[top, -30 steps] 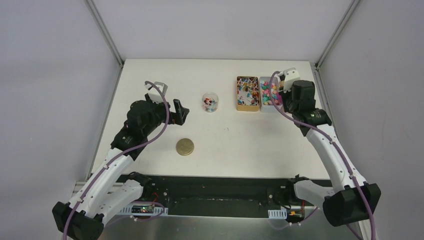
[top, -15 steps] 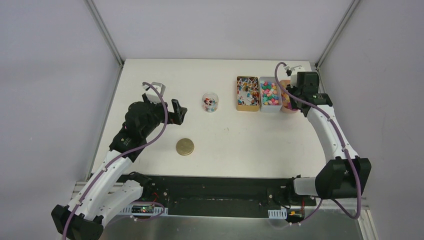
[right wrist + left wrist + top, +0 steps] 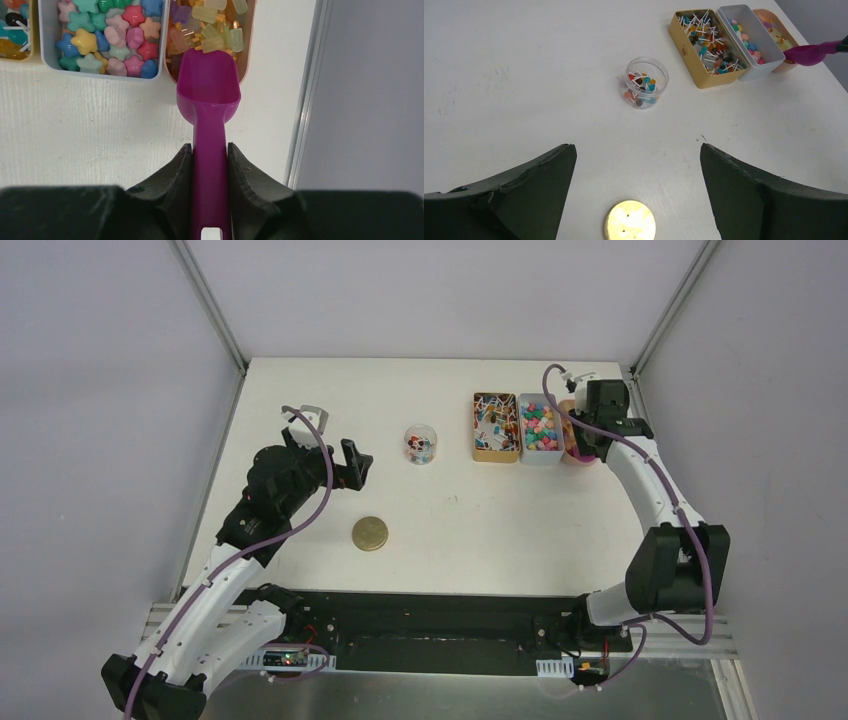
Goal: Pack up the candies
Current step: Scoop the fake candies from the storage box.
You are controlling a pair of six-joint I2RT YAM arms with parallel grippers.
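The candies lie in three boxes at the back right: stick candies in a gold tin point(image 3: 495, 426), star-shaped pastel ones in a white box point(image 3: 107, 35), and pale yellow-amber ones in an orange box point(image 3: 212, 30). A clear jar point(image 3: 421, 444) holds a few more candies point(image 3: 641, 90). My right gripper point(image 3: 209, 150) is shut on the handle of a magenta scoop point(image 3: 208, 90). The scoop's bowl looks empty, with its front lip at the near end of the orange box. My left gripper point(image 3: 636, 147) hangs open above the table, left of the jar, holding nothing.
A round gold lid point(image 3: 370, 533) lies flat on the table in front of the jar, below my left gripper. The table's right edge and a metal frame rail point(image 3: 302, 100) run close beside the orange box.
The right arm has come down and turned, lowering the scoop at the orange box. The left arm has barely shifted.
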